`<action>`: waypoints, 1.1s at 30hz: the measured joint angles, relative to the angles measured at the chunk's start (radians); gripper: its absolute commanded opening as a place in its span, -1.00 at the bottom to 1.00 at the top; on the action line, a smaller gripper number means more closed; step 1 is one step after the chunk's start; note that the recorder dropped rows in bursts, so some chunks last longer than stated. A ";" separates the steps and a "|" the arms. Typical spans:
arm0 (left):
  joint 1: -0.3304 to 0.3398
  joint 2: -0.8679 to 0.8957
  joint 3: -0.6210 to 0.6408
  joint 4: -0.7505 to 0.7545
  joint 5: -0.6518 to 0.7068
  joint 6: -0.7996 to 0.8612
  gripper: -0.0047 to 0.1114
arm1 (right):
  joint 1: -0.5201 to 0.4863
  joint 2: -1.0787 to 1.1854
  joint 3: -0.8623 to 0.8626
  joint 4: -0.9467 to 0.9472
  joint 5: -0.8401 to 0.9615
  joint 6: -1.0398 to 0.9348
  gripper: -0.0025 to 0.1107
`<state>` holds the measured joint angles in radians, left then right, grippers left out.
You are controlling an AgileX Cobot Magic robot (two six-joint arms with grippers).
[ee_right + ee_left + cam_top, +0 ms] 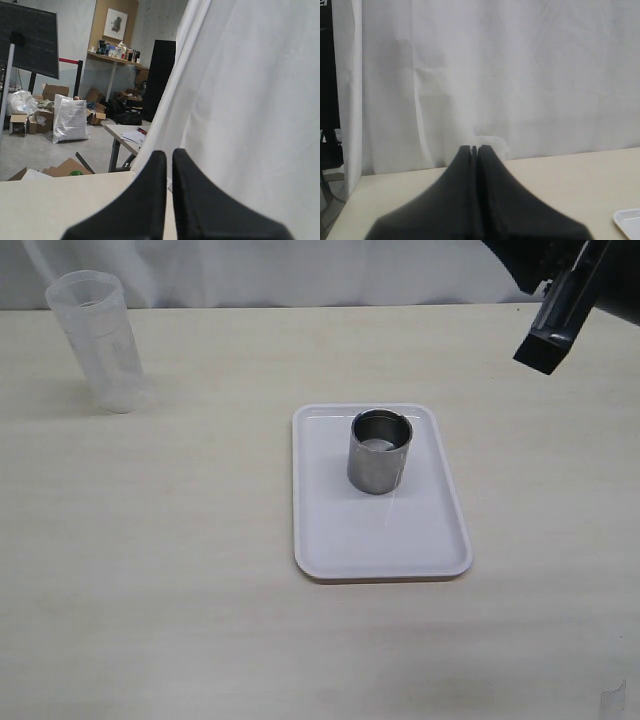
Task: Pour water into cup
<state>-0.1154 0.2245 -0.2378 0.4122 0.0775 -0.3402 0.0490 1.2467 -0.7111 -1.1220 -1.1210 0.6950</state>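
Observation:
The shiny steel cup (380,451) stands upright on the far half of a white tray (330,540) in the exterior view. I cannot make out any water, in the cup or elsewhere. My right gripper (537,350) hangs high at the far right, well away from the cup. In its wrist view the right gripper (169,153) is shut and empty, with a thin gap between the jaws. My left gripper (474,148) is shut and empty; it is not in the exterior view.
A taller translucent measuring beaker (96,340) stands at the far left of the table, and its rim (491,141) shows just behind my left fingertips. A corner of the tray (628,220) shows in the left wrist view. A white curtain backs the table.

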 measured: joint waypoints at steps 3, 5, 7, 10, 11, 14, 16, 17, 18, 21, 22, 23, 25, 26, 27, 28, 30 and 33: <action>0.000 0.000 0.000 -0.032 0.000 0.012 -0.92 | 0.000 0.000 0.000 0.000 0.000 0.000 -0.88; 0.000 -0.009 0.000 -0.107 0.000 0.077 -0.92 | 0.000 0.000 0.000 0.000 0.000 0.000 -0.88; 0.000 -0.028 0.002 -0.238 0.000 0.210 -0.92 | 0.000 0.000 0.000 0.000 0.000 0.002 -0.88; 0.000 -0.068 0.002 -0.412 0.002 0.385 -0.92 | 0.000 0.000 0.000 0.000 0.000 0.002 -0.88; 0.000 -0.079 0.002 -0.433 0.006 0.417 -0.92 | 0.000 0.000 0.000 0.000 0.000 0.002 -0.88; 0.000 -0.125 0.002 -0.474 0.047 0.457 -0.92 | 0.000 0.000 0.000 0.000 0.000 0.002 -0.88; 0.000 -0.163 0.002 -0.481 0.085 0.467 -0.92 | 0.000 0.000 0.000 0.000 0.000 0.002 -0.88; 0.000 -0.179 0.002 -0.481 0.097 0.467 -0.92 | 0.000 0.000 0.000 0.000 0.000 0.002 -0.88; 0.000 -0.197 0.007 -0.481 0.104 0.469 -0.92 | 0.000 0.000 0.000 0.000 0.000 0.002 -0.88; 0.000 -0.219 0.040 -0.481 0.080 0.472 -0.92 | 0.000 0.000 0.000 0.000 0.000 0.002 -0.88; 0.000 -0.221 0.057 -0.481 0.065 0.472 -0.92 | 0.000 0.000 0.000 0.000 0.000 0.002 -0.88; 0.000 -0.221 0.074 -0.481 0.050 0.472 -0.92 | 0.000 0.000 0.000 0.000 0.000 0.002 -0.88; 0.000 -0.221 0.111 -0.483 0.012 0.472 -0.92 | 0.000 0.000 0.000 0.000 0.000 0.002 -0.88; 0.000 -0.221 0.127 -0.483 0.000 0.472 -0.92 | 0.000 0.000 0.000 0.000 0.000 0.002 -0.88; 0.000 -0.221 0.145 -0.485 -0.010 0.472 -0.92 | 0.000 0.000 0.000 0.000 0.000 0.002 -0.88; 0.000 -0.221 0.163 -0.485 -0.018 0.472 -0.92 | 0.000 0.000 0.000 0.000 0.000 0.002 -0.88; 0.000 -0.221 0.193 -0.481 -0.027 0.472 -0.92 | 0.000 0.000 0.000 0.000 0.000 0.002 -0.88; 0.000 -0.221 0.229 -0.448 -0.034 0.452 -0.92 | 0.000 0.000 0.000 0.000 0.000 0.002 -0.88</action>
<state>-0.1154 0.0031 -0.0090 -0.0358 0.0438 0.1114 0.0490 1.2467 -0.7111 -1.1220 -1.1210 0.6970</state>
